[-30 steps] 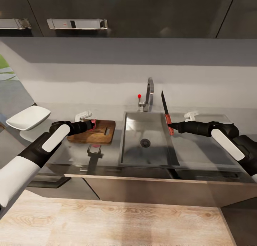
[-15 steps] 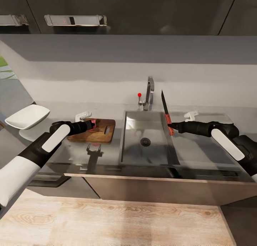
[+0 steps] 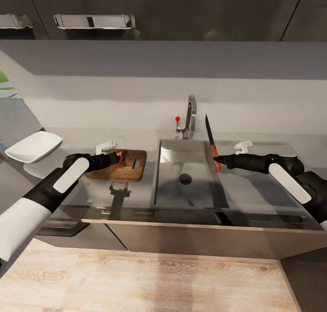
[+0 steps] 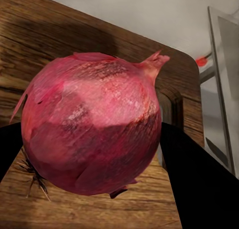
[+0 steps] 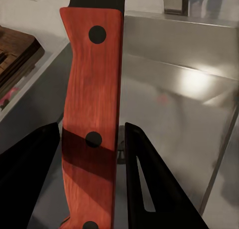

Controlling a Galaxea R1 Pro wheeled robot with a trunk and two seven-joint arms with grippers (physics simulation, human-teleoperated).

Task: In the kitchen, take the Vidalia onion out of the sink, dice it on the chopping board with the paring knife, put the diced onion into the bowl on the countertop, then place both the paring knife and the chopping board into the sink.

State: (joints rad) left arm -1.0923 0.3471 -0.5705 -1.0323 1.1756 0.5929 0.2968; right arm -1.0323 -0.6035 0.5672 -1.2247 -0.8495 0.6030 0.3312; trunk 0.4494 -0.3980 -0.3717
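Head view, right hand (image 3: 215, 158) level, paring knife (image 3: 211, 142) upright

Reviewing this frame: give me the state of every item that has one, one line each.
onion: whole, uncut, held over the chopping board.
chopping board: flat on the countertop, left of the sink.
paring knife: gripped by its handle, blade pointing up.
sink: basin empty.
bowl: empty.
left gripper: shut on onion.
right gripper: shut on knife.

Dark upper cabinets (image 3: 181, 8) with steel handles (image 3: 94, 21) hang over a pale grey wall (image 3: 136, 94); light wood floor (image 3: 150, 280) below
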